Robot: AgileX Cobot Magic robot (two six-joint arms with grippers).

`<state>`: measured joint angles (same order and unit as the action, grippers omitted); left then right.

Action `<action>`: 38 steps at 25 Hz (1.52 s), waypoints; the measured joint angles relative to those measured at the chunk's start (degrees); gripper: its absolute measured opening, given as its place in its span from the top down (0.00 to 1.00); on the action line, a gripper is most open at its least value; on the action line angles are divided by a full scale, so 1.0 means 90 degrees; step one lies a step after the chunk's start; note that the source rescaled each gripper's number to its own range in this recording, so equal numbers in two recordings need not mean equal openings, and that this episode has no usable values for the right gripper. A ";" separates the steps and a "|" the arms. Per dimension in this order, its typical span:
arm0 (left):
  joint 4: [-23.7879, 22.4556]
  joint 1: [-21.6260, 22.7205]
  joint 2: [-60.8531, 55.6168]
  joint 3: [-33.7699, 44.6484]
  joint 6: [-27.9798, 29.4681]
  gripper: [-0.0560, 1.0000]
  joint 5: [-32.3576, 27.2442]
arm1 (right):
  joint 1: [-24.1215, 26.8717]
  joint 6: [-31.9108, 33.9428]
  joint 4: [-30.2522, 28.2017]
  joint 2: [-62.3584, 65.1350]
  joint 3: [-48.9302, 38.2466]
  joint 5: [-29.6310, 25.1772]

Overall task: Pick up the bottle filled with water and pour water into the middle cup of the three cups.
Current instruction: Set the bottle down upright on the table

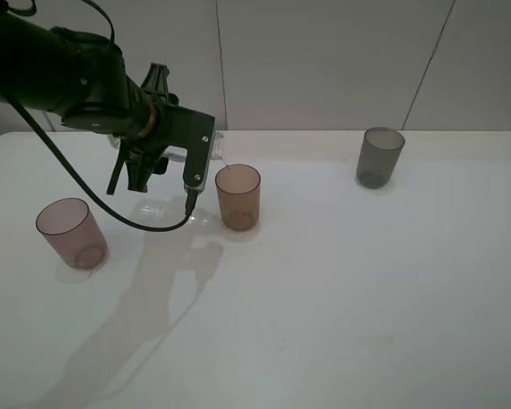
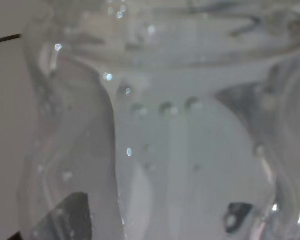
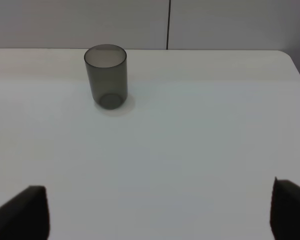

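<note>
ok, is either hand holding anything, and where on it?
Left hand grips the clear bottle around its body, tipped neck-first toward the amber cup. Right hand is open and holds nothing.

Robot lab bench, bare white table (image 1: 341, 324), plain panelled wall (image 1: 324, 60) (seams visible)

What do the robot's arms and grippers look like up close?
The left arm is glossy black with rounded segments, a brass-coloured ring at the wrist and a dark boxy module. A thin black cable loops beneath it. The left gripper is black and angular. Of the right gripper, only two dark blocky fingertips show.
</note>
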<state>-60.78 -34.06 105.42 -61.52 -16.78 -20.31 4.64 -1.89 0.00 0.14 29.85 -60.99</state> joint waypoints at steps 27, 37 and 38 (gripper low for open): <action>-0.0738 0.0000 0.0000 0.0000 -0.0441 0.93 0.0316 | 0.0000 0.0000 0.0000 0.0000 0.0000 0.0000; -0.0847 0.0000 0.0012 0.0000 -0.0441 0.93 0.0552 | 0.0000 0.0000 0.0000 0.0000 0.0000 0.0000; -0.0862 0.0000 0.0012 0.0000 -0.0443 0.93 0.0554 | 0.0000 0.0000 0.0000 0.0000 0.0000 0.0000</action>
<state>-68.54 -34.06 105.53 -61.52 -20.77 -15.32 4.64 -1.89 0.00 0.14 29.85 -60.99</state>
